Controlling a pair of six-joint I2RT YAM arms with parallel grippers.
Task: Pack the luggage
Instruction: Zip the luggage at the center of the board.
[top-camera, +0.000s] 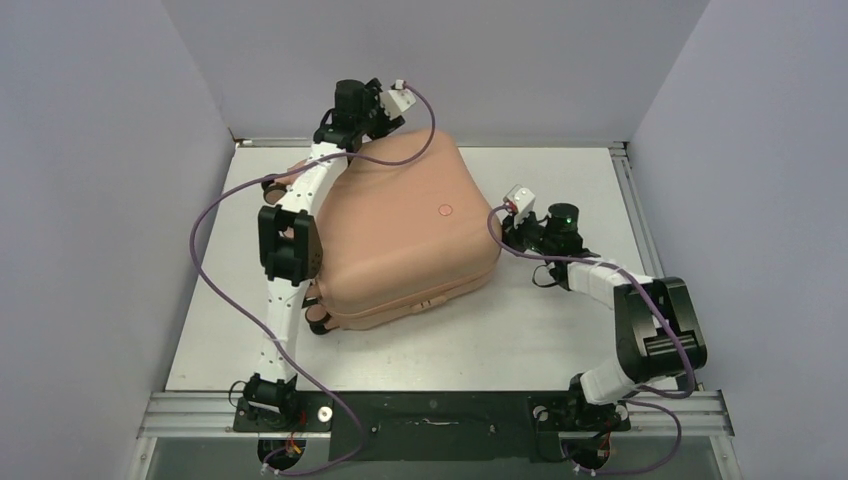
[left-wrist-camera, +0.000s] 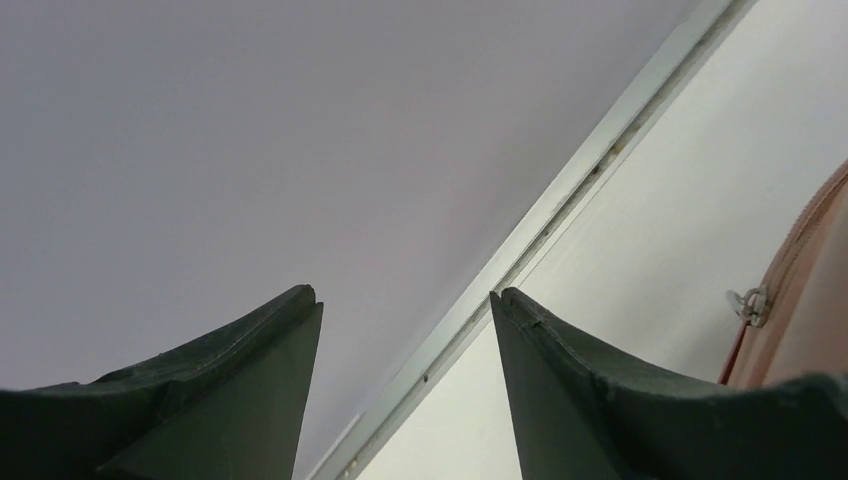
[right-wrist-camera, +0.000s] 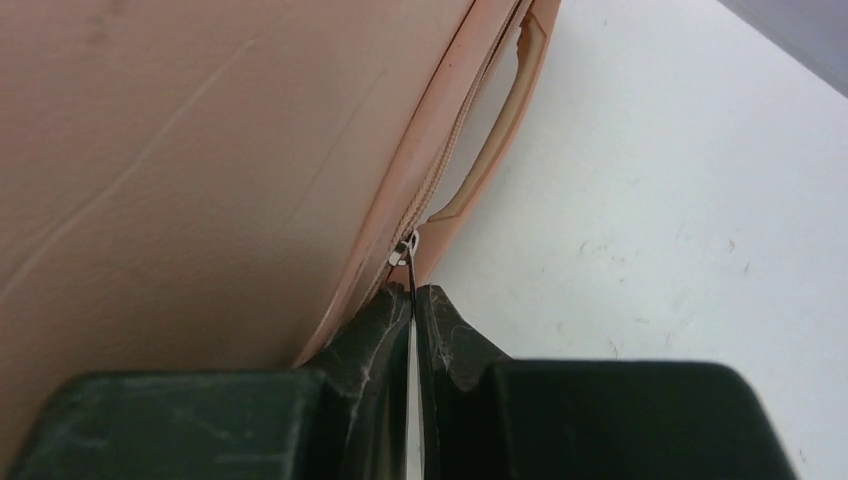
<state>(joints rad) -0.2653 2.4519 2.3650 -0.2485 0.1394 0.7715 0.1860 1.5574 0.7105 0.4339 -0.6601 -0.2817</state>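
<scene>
The luggage (top-camera: 400, 230) is a salmon-pink hard-shell suitcase lying flat and closed on the white table (top-camera: 560, 330), with a small round dot (top-camera: 446, 211) on its top shell. My right gripper (top-camera: 503, 222) is at its right side and is shut on the thin zipper pull (right-wrist-camera: 405, 250), as the right wrist view (right-wrist-camera: 413, 292) shows, just below the pink side handle (right-wrist-camera: 500, 140). My left gripper (top-camera: 375, 120) is near the middle of the suitcase's far edge. It is open and empty in the left wrist view (left-wrist-camera: 405, 300). A second zipper pull (left-wrist-camera: 750, 303) shows to its right.
The table is walled in by grey panels at the left, back and right. A metal rail (left-wrist-camera: 560, 200) runs along the back edge. Caster wheels (top-camera: 318, 320) stick out at the suitcase's near left corner, beside my left arm.
</scene>
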